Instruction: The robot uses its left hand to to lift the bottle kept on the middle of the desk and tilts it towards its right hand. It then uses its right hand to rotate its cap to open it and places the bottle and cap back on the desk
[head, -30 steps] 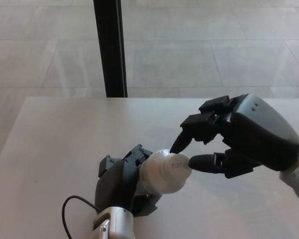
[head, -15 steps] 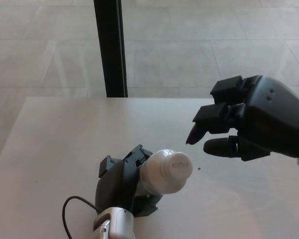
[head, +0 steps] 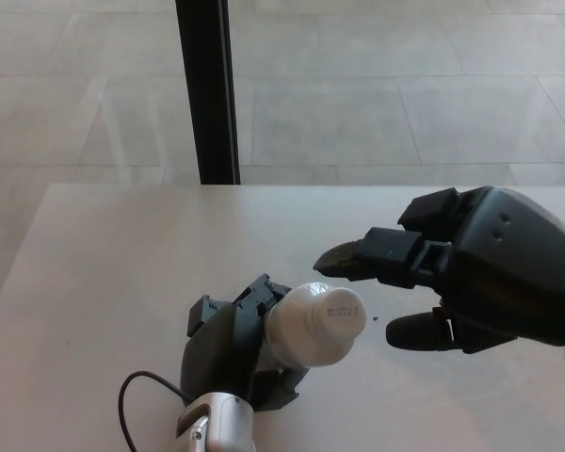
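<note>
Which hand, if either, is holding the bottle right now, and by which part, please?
The left hand grips the white bottle around its body; the open right hand holds nothing.

- You see a white, smooth, slightly glossy plastic bottle [head: 313, 325].
- Your two black hands, left [head: 228, 348] and right [head: 471, 273], look matt plastic.
- The pale desk [head: 104, 273] looks smooth and matt.
</note>
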